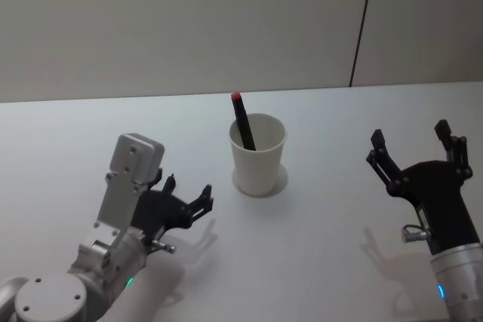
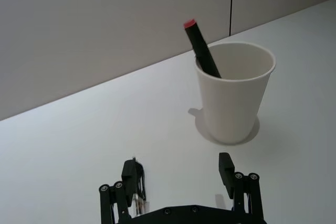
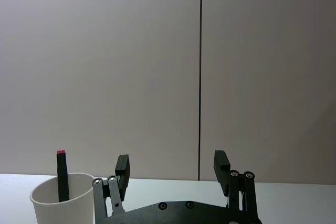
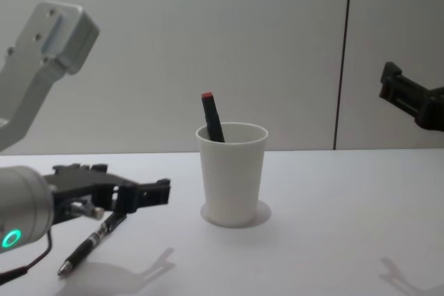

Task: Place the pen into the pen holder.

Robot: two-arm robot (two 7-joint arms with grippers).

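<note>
The pen holder (image 1: 259, 157), a plain white paper cup, stands upright mid-table. A black pen with a red end (image 1: 241, 120) stands in it, leaning on the far-left rim. My left gripper (image 1: 189, 186) hovers low to the cup's near left, open and holding nothing, its fingers (image 2: 226, 167) spread wide and pointing at the cup (image 2: 234, 94). Under it in the chest view a second dark pen (image 4: 91, 242) slants across the table; I cannot tell whether it touches the gripper. My right gripper (image 1: 409, 133) is raised to the cup's right, open and holding nothing.
The white table (image 1: 332, 262) ends at a pale wall with a dark vertical seam (image 1: 363, 24). Bare tabletop lies all around the cup and between the two arms.
</note>
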